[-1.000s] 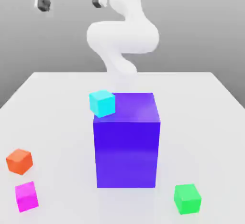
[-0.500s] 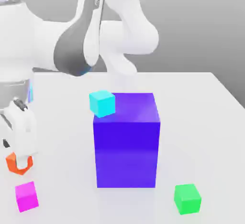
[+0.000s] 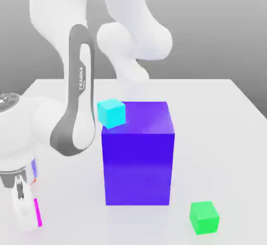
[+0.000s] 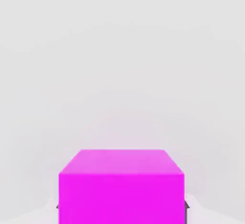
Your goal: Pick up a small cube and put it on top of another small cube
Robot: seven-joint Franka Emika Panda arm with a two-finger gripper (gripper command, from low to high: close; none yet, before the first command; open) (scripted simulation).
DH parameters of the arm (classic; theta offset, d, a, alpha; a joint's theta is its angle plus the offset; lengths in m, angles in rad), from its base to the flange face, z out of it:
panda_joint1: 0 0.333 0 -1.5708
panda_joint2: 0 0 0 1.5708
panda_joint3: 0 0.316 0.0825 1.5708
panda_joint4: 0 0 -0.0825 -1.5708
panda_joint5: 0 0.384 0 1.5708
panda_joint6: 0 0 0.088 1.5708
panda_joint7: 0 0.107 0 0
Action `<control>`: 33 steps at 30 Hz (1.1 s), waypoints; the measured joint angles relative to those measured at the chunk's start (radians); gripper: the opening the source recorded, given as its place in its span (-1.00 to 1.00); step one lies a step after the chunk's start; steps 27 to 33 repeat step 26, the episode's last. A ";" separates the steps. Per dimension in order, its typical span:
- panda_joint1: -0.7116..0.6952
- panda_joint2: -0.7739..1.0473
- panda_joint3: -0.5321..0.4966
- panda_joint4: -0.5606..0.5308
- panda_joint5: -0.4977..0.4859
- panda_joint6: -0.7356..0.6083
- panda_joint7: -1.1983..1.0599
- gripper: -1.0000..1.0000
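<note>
A: What changed?
B: The gripper (image 3: 26, 220) left the orange cube for the magenta cube (image 4: 121, 187) at the tabletop's (image 3: 219, 113) near corner, exterior view's left.
A: Fingers?
B: Spread, straddling it; can't tell if touching.

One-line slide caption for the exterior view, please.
White Panda gripper lowered onto small magenta cube, beside large purple block carrying small cyan cube.

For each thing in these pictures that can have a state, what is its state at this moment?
magenta cube: on the table, between the fingers.
gripper: lowered to the table at the magenta cube; open or shut cannot be told.
cyan cube: resting at the purple block's top corner.
purple block: upright on the table.
green cube: on the table, untouched.
</note>
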 joint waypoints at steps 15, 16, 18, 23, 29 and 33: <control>0.254 -0.292 0.250 -0.110 -0.151 -0.180 -0.256 -1.00; 0.275 -0.304 0.278 -0.118 -0.159 -0.185 -0.286 -1.00; 0.318 -0.326 0.334 -0.134 -0.175 -0.191 -0.345 -1.00; 0.446 -0.195 0.376 -0.121 -0.328 -0.086 -0.367 1.00; 0.446 -0.195 0.376 -0.121 -0.328 -0.086 -0.367 1.00; 0.446 -0.195 0.376 -0.121 -0.328 -0.086 -0.367 1.00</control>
